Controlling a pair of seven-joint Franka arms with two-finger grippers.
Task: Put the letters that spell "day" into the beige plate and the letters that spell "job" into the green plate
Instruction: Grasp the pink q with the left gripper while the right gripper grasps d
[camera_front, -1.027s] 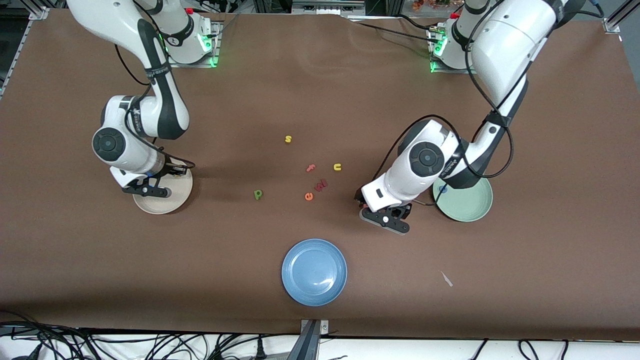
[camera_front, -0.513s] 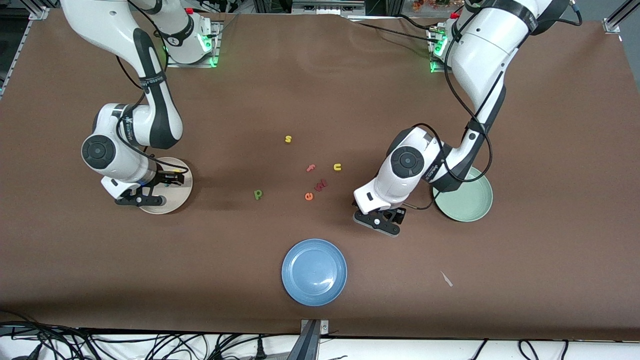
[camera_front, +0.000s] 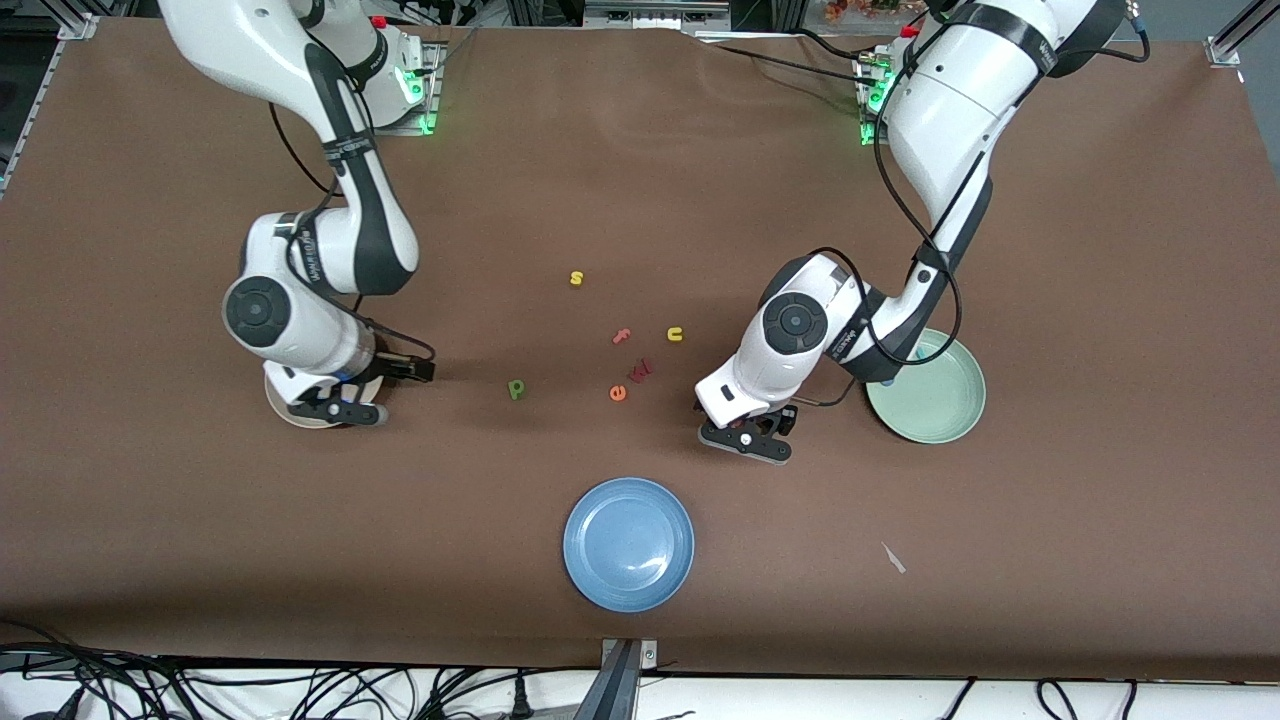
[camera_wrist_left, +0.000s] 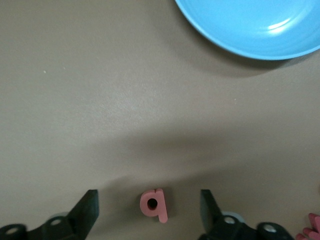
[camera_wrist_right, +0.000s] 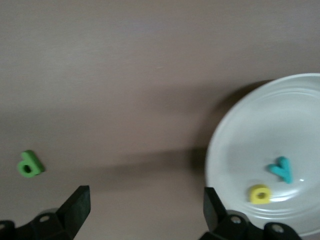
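My left gripper (camera_front: 745, 437) is low over the table beside the green plate (camera_front: 940, 410), toward the middle. It is open, and the salmon-red b (camera_wrist_left: 154, 205) lies flat between its fingers (camera_wrist_left: 86, 210) without touching them. The front view hides the b. My right gripper (camera_front: 335, 410) hangs open and empty over the rim of the beige plate (camera_front: 277, 400). The yellow a (camera_wrist_right: 260, 194) and teal y (camera_wrist_right: 281, 169) lie in the beige plate (camera_wrist_right: 250, 135). The green d (camera_front: 516, 389) (camera_wrist_right: 29, 165) lies on the table toward the middle. A blue bit (camera_front: 886, 381) shows in the green plate at the arm's edge.
Loose letters lie mid-table: yellow s (camera_front: 576, 278), pink f (camera_front: 622, 336), yellow u (camera_front: 675, 334), orange e (camera_front: 618, 393) and a dark red one (camera_front: 641, 371). A blue plate (camera_front: 628, 543) sits nearer the front camera. A white scrap (camera_front: 893, 558) lies nearer the front camera than the green plate.
My right gripper has opened and swung from over the beige plate toward the middle of the table. My left gripper has come down beside the green plate.
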